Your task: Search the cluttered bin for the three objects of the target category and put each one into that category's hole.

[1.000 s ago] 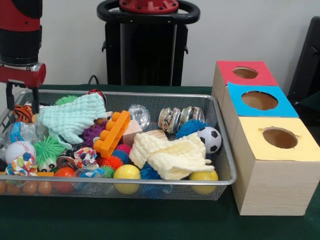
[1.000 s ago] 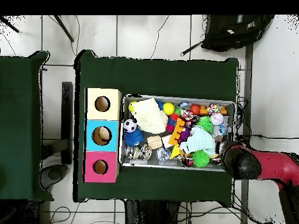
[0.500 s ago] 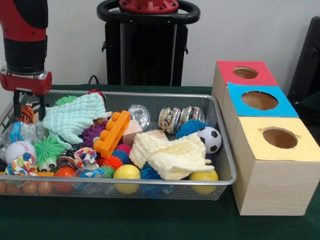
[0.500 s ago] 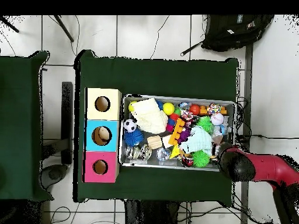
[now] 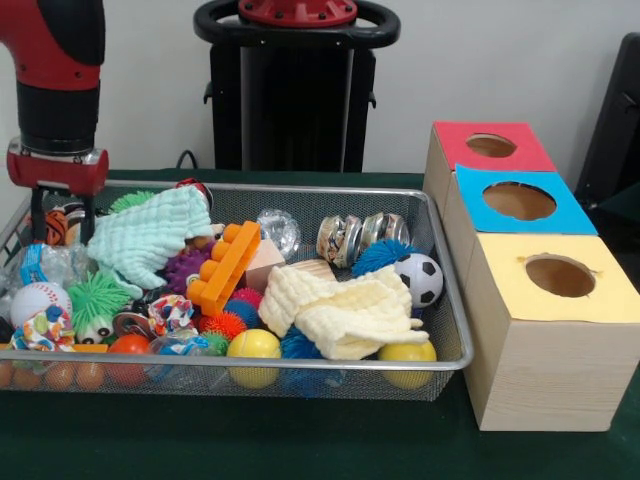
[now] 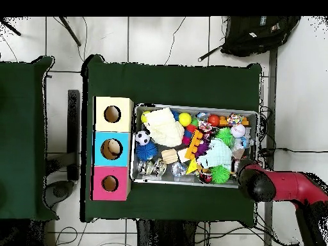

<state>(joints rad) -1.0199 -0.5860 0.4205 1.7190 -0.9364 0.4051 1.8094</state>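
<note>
Green felt tabletop, wire-mesh bin

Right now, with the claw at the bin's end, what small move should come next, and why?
Probably a short descent. The claw hangs open above the wire bin beside the mint cloth, holding nothing. All three box holes look unfed from here, so lowering toward the toys beneath seems the sensible step.

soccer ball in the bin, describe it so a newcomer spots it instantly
Front view: start at the yellow box, then go to the wire bin's end beside it. The soccer ball sits there by a blue spiky ball, above the yellow cloth. It alone is white with black patches.
</note>
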